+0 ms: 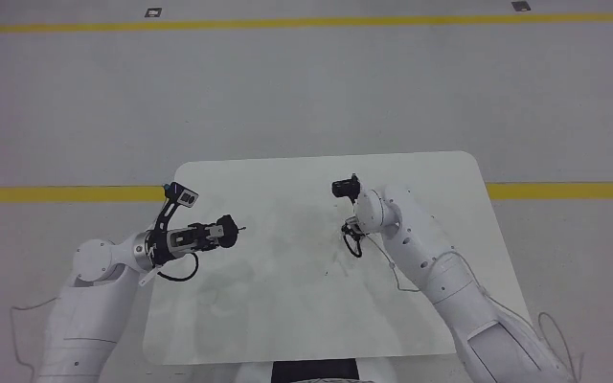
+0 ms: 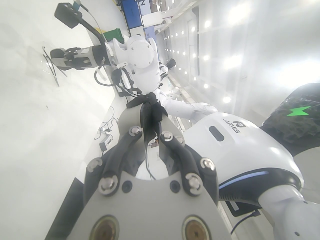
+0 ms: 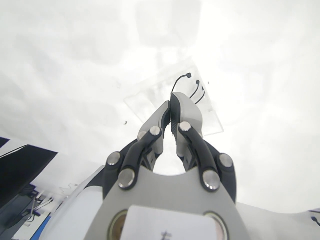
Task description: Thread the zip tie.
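Black zip tie (image 3: pixel 178 82) is pinched in the right gripper (image 3: pixel 170 102), fingers closed on its strap. The head end arcs free past the tips, toward upper centre of the right wrist frame, near two spare ties (image 3: pixel 197 83) on the clear sheet (image 3: pixel 212 123). The left gripper (image 1: pixel 233 229) sits well apart at the left of the top view, aimed at the right one and clamped on a black strip (image 2: pixel 150 116); can't tell if it's a tie. Right arm is nearer, so you'd probably work from there.

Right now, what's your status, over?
Right fingers shut on a zip tie, above clear tray with spare ties. Left fingers shut on a black piece, off the table. Nothing in the way.
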You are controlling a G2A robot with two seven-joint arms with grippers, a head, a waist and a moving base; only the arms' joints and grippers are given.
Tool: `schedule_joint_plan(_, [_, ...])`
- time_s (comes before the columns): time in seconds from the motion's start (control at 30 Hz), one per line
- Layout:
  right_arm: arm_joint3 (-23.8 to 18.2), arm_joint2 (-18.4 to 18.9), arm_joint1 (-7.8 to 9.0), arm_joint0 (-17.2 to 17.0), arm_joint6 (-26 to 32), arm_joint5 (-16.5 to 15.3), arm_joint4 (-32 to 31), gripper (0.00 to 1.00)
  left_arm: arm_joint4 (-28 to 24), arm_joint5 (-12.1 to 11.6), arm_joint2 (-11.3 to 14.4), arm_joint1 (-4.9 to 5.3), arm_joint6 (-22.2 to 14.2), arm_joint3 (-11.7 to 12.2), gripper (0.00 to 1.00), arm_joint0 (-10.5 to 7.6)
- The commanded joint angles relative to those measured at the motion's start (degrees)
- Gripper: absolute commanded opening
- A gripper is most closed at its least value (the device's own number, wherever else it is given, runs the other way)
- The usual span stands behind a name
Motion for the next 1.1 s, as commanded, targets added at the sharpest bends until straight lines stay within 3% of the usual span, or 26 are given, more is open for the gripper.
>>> schedule_joint_plan(0.0, [-1.91,2.19,0.76,-0.96,0.00,-0.18,1.94,0.00,0.00,0.00,0.00,0.00,0.00,0.00,0.00,0.00])
schedule_joint_plan(0.2, [-9.43,10.49,2.94,-4.91,0.00,0.03,10.33,0.00,0.00,0.00,0.00,0.00,0.00,0.00,0.00,0.00])
schedule_joint_plan(0.4, [-14.23,16.57,3.66,-9.11,-2.71,-1.70,21.38,0.00,0.00,0.00,0.00,0.00,0.00,0.00,0.00,0.00])
schedule_joint_plan(0.47, [-14.22,17.00,3.79,-9.39,-2.69,-3.12,23.51,0.00,0.00,0.00,0.00,0.00,0.00,0.00,0.00,0.00])
schedule_joint_plan(0.8, [-14.22,17.00,3.79,-9.39,-2.69,-3.12,23.51,0.00,0.00,0.00,0.00,0.00,0.00,0.00,0.00,0.00])
schedule_joint_plan(0.83, [-13.91,17.00,3.76,-9.83,-3.66,-3.01,24.12,0.00,0.00,0.00,0.00,0.00,0.00,0.00,0.00,0.00])
schedule_joint_plan(0.9, [-14.12,17.29,3.48,-11.03,-8.04,-2.57,28.36,0.00,0.09,0.17,0.68,-0.14,3.36,-0.37,0.00,0.39])
schedule_joint_plan(1.07, [-18.99,17.62,2.86,-14.98,-19.92,-3.10,36.80,0.00,-2.04,0.00,2.52,-0.90,9.79,-0.38,0.00,2.03])
